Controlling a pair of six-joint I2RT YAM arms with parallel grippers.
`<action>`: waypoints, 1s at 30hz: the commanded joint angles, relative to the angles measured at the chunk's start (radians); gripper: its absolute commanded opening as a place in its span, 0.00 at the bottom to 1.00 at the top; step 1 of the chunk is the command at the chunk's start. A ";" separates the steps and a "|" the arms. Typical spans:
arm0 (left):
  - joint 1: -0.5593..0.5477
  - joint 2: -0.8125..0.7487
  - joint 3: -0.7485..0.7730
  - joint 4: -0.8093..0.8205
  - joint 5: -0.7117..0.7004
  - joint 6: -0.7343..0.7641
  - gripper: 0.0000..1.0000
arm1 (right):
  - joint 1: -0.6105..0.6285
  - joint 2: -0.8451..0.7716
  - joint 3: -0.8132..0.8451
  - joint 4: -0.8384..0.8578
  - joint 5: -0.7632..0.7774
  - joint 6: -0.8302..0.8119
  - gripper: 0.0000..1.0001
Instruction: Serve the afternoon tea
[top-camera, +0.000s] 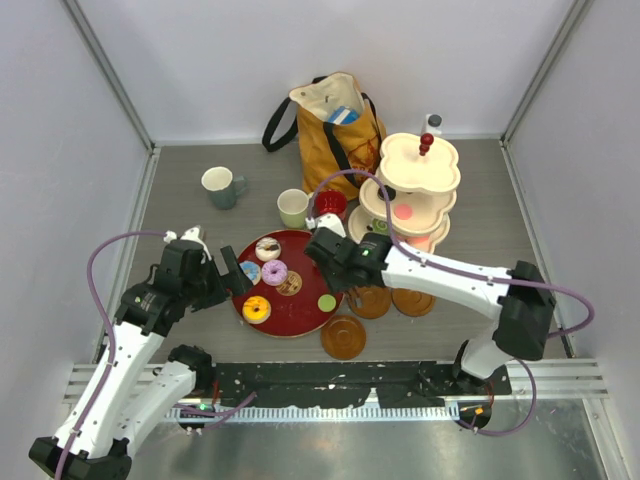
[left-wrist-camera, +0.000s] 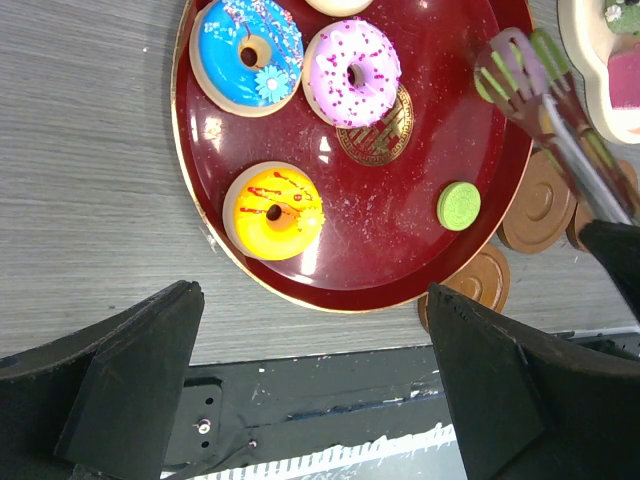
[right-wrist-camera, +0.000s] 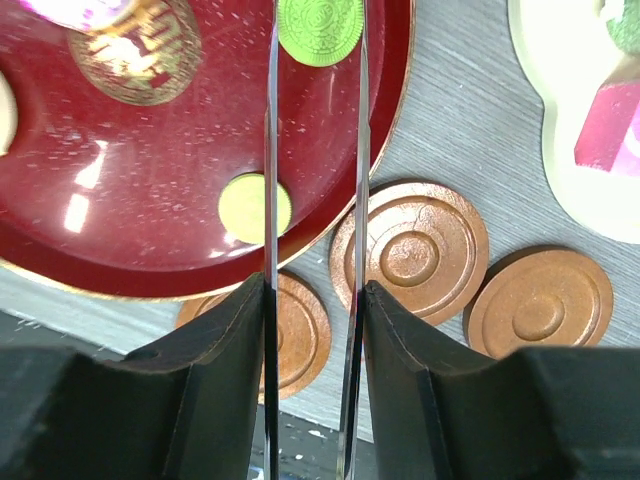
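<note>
The green macaron (right-wrist-camera: 320, 25) is held in the tongs above the red tray (left-wrist-camera: 395, 255), close to its right rim. In the right wrist view it sits squarely between the two blades of the tongs (left-wrist-camera: 515, 75). The blades touch its edge, though their tips run out of that view. My right gripper (right-wrist-camera: 312, 285) is clenched on the tongs, one finger against each blade. A second, yellower macaron (right-wrist-camera: 243, 208) lies nearer the tray's near rim, partly behind the left blade — not the one addressed. Step in hand, as I judge it: picking a sweet off the tray for transfer to the cream stand (top-camera: 405, 165). The next move is a carry to the right, over the brown saucers (right-wrist-camera: 410, 250) just beside the tray, to a tier with free room. Squeeze gently — a smooth disc may slip from thin blades. My left gripper (left-wrist-camera: 312, 295) hovers at the tray's near-left edge, fingers spread wide, holding nothing. Several donuts (left-wrist-camera: 350, 70) lie on the tray and the saucers bear no mugs (top-camera: 293, 208), so most of the service is not yet done.
</note>
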 joint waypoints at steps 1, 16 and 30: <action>0.005 0.000 -0.001 0.032 0.002 0.004 1.00 | -0.002 -0.151 0.014 0.052 -0.033 -0.024 0.44; 0.005 -0.010 -0.001 0.030 0.003 0.005 1.00 | -0.169 -0.478 -0.041 -0.049 0.102 0.004 0.44; 0.004 -0.005 0.000 0.030 0.003 0.005 0.99 | -0.431 -0.587 -0.133 -0.063 0.065 -0.039 0.43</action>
